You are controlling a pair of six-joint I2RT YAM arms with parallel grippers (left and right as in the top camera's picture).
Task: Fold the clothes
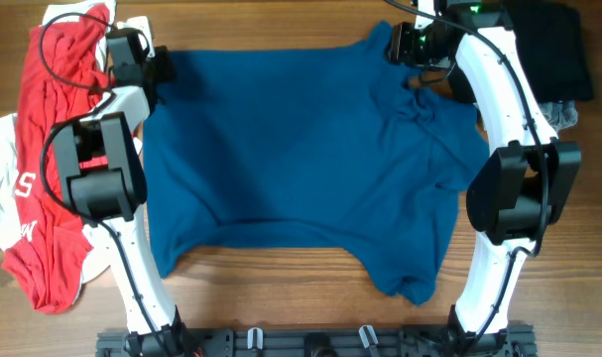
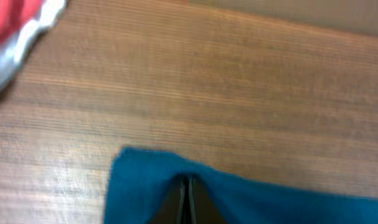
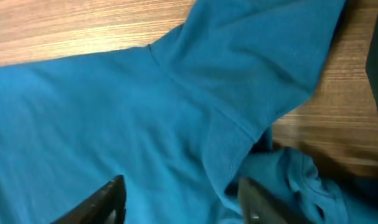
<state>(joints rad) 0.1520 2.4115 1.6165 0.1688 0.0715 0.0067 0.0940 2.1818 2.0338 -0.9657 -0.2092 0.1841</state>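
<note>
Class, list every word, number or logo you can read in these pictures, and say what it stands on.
Lettering on the red and white clothes: a few letters show, too small and crumpled to read.
Dark-blue T-shirt: no print visible.

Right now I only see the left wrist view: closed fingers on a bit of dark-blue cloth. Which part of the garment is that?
Observer: Overhead, the left fingers pinch the far left corner of a large dark-blue soft cloth T-shirt spread over the brown wooden table.
Operator: Where's the other arm?
Observer: The right fingers stand open at the shirt's far right corner.
Operator: Is the cloth flat there?
Observer: No, it bunches into wrinkles just beside those fingers.
</note>
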